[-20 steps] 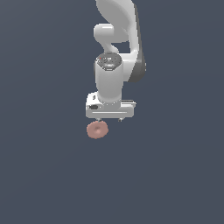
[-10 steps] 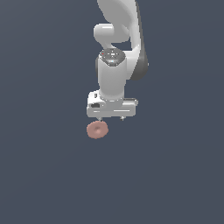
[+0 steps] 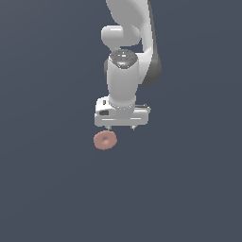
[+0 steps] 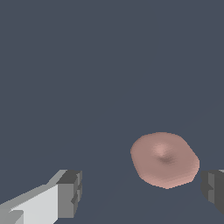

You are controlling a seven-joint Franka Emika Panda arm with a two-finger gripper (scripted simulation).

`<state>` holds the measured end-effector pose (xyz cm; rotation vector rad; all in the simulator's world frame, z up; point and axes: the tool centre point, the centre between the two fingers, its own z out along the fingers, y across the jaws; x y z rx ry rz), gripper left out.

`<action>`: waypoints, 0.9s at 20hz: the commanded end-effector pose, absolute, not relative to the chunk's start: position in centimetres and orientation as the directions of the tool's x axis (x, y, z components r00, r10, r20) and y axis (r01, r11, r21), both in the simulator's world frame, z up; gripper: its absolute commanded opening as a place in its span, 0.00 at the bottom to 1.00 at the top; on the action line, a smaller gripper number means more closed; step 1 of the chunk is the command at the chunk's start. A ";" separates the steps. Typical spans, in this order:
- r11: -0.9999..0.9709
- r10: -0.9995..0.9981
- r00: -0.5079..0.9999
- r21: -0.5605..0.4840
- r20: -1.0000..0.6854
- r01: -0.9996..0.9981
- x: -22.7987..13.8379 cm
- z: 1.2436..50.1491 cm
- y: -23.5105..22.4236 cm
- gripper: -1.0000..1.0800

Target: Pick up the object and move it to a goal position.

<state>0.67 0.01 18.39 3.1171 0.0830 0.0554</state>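
The object, a small pinkish-brown donut-shaped ring [image 3: 105,140] [image 4: 165,159], lies flat on the dark grey surface. In the exterior view my gripper [image 3: 121,127] hangs just above and slightly toward the exterior view's right of it, with only short finger tips showing under the white hand. In the wrist view both fingers [image 4: 70,193] are spread wide with the ring lying between them, closer to one finger and apart from both. The gripper [image 4: 142,190] is open and holds nothing.
The plain dark grey surface [image 3: 56,189] fills both views. The white arm [image 3: 125,71] rises straight up from the hand. No other objects or edges show.
The arm has shifted slightly toward the exterior view's right. The ring has not moved.
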 end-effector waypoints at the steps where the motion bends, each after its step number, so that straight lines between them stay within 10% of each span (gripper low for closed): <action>1: -0.999 0.031 0.999 0.022 0.034 0.030 0.6 18.2 -0.1 0.96; 18: -0.919 -0.395 0.919 -0.008 0.015 -0.394 -0.4 14.2 -2.7 0.96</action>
